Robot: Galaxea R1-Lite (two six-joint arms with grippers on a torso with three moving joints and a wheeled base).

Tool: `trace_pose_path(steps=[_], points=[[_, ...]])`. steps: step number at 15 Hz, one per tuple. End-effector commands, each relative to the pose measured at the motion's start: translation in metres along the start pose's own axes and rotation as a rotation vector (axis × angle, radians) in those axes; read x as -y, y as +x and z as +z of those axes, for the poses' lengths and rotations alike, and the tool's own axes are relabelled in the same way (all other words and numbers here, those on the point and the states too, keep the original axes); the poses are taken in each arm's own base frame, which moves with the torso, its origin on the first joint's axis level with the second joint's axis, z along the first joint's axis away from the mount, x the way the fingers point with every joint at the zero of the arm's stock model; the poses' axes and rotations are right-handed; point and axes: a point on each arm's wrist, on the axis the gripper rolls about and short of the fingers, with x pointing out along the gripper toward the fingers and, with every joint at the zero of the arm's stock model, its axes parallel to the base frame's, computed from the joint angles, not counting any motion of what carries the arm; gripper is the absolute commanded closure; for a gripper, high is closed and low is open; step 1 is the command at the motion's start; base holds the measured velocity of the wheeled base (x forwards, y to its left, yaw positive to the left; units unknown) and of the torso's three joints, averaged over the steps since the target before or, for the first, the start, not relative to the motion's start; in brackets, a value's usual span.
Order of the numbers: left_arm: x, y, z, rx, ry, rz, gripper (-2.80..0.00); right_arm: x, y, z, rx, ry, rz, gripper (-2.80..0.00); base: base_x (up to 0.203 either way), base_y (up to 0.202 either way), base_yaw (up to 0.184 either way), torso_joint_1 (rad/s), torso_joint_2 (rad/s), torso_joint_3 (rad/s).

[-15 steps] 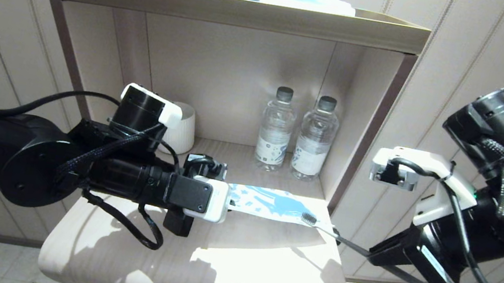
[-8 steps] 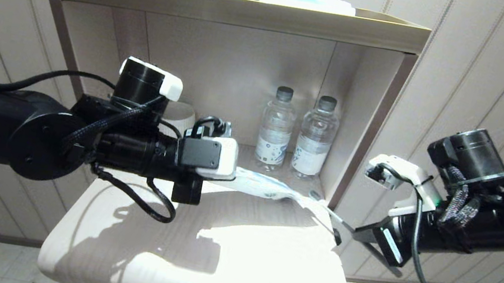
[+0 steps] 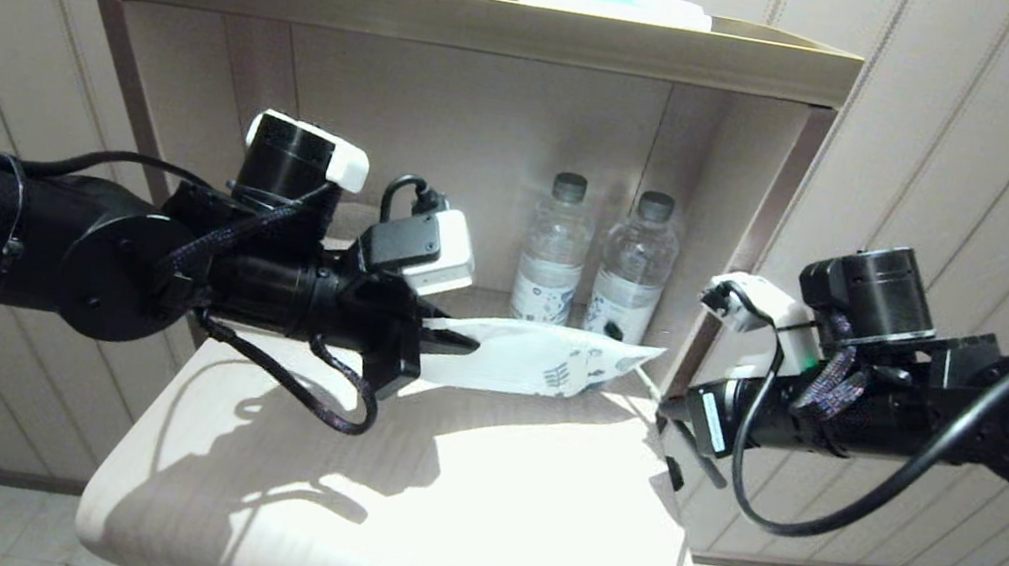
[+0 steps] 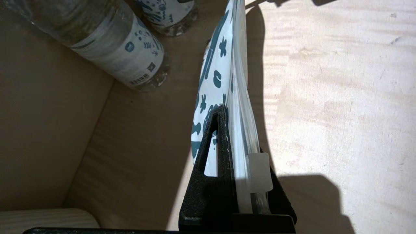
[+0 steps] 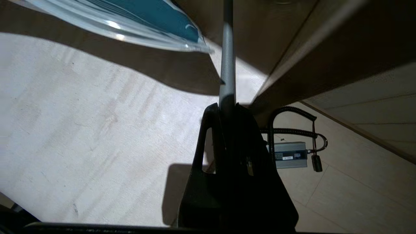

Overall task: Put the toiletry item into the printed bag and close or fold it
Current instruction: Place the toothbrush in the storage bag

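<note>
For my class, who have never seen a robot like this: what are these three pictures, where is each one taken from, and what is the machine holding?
This is a two-armed robot facing a pale table under a shelf unit. The wide picture comes from a camera on its head. The other two come from cameras on its wrists, looking along the fingers. The left gripper is shut on the printed bag, holding it above the table near its white zip slider. The right gripper is shut on the toothbrush, whose head points toward the bag's far end. Two water bottles stand at the back.
</note>
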Motion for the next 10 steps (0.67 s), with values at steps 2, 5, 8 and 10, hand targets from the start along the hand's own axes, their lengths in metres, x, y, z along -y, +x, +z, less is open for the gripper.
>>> trace_pose_path(steps=[2,5,8,10], points=[[0.005,0.004,-0.008,-0.01,-0.003,-0.008,0.0,-0.008,0.012,0.001,-0.014,-0.015,0.025,0.0,0.0,0.0,0.0,0.0,0.0,0.0],[0.003,0.008,-0.011,0.004,0.005,0.005,0.0,-0.027,0.014,0.002,-0.016,-0.025,0.055,0.0,0.0,0.0,0.0,0.0,0.0,0.0],[0.002,0.009,-0.01,0.008,0.004,0.006,0.0,-0.041,0.02,0.007,-0.013,-0.03,0.087,0.0,0.0,0.0,0.0,0.0,0.0,0.0],[0.003,0.011,-0.011,0.005,0.003,0.001,0.0,-0.044,0.025,0.011,-0.009,-0.018,0.084,0.0,0.0,0.0,0.0,0.0,0.0,0.0]])
